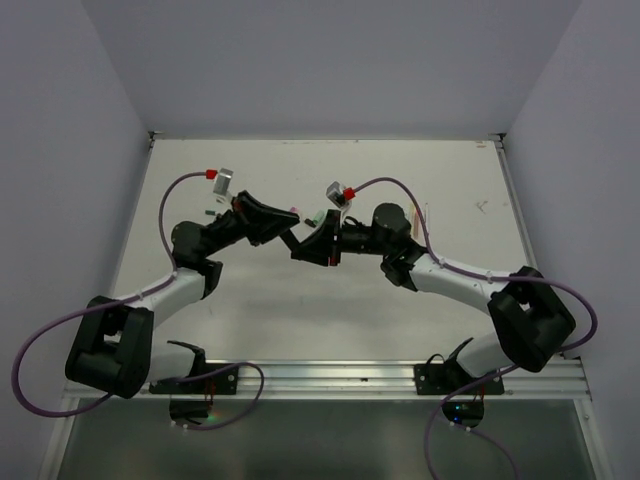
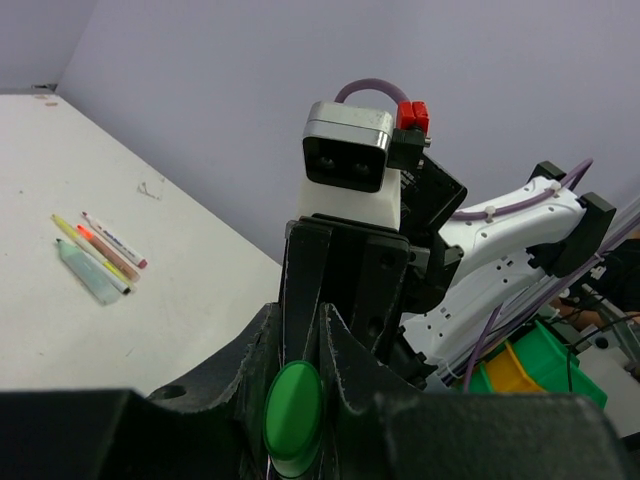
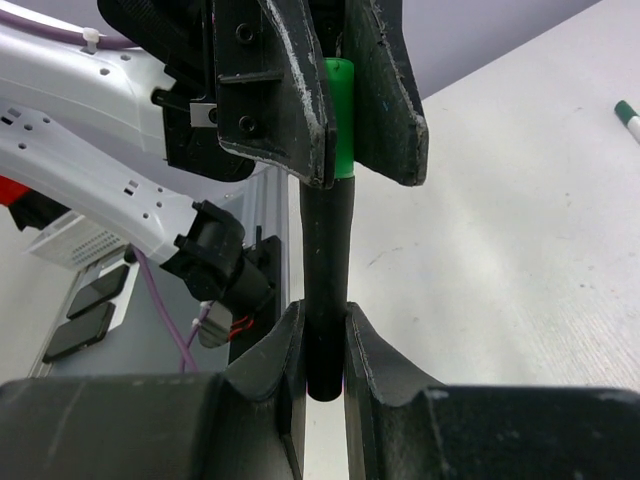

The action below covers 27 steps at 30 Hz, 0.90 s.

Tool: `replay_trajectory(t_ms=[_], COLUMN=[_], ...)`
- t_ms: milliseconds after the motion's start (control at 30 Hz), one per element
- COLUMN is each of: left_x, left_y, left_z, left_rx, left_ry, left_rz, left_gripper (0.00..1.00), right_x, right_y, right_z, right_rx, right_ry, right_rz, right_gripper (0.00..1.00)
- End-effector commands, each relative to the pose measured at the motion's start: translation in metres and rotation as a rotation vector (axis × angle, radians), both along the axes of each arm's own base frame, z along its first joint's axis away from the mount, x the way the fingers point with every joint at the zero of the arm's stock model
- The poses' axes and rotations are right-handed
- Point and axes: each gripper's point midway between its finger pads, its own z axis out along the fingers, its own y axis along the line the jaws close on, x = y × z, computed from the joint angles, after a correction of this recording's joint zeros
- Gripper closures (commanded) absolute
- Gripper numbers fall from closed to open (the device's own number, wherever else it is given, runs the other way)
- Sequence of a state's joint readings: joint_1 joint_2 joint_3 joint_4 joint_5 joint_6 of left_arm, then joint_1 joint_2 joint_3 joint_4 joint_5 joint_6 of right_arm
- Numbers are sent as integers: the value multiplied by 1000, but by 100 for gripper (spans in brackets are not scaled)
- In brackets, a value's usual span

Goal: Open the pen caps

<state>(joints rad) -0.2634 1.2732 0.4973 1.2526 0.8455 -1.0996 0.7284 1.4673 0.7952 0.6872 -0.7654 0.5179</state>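
A black pen (image 3: 325, 270) with a bright green cap (image 3: 340, 120) is held in the air between both arms above the middle of the table (image 1: 400, 320). My right gripper (image 3: 323, 325) is shut on the rear end of the black body. My left gripper (image 2: 303, 330) is shut on the green cap (image 2: 293, 415), whose round end faces its camera. In the right wrist view the left fingers (image 3: 290, 90) clamp the cap from both sides, and the cap still meets the body. From above, the two grippers (image 1: 290, 237) (image 1: 308, 247) meet tip to tip.
Several slim pens (image 2: 100, 255) lie together on the white table at the right, seen from above as thin pens (image 1: 427, 218). A green-capped marker (image 3: 627, 118) lies near the right gripper. Small pink and green pieces (image 1: 300, 214) rest behind the grippers. Grey walls enclose the table.
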Motion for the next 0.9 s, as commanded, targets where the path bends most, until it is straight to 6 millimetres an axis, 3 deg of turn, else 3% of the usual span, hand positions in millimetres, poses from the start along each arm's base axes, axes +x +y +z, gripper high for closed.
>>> replay_trajectory(t_ms=[0,167,500,867], left_x=[6,12,19,24], left_y=[36,45,77,88], left_z=[107,115,152,167], left_rx=[-245,-273,-450,-487], left_ry=[-401,-412,-473,-530], left_rz=[219,263,399,472], left_gripper=[100,100,100,100], right_x=[-29,-30,-40,-49], right_y=[-21,-29,-32,-36], right_z=[-43,-53,-66,-70], right_rx=[-107,-120,-119,-116], right_ry=[146,163,199,223], right_rz=[88,84,125,148], right_gripper=[100,100,100,100])
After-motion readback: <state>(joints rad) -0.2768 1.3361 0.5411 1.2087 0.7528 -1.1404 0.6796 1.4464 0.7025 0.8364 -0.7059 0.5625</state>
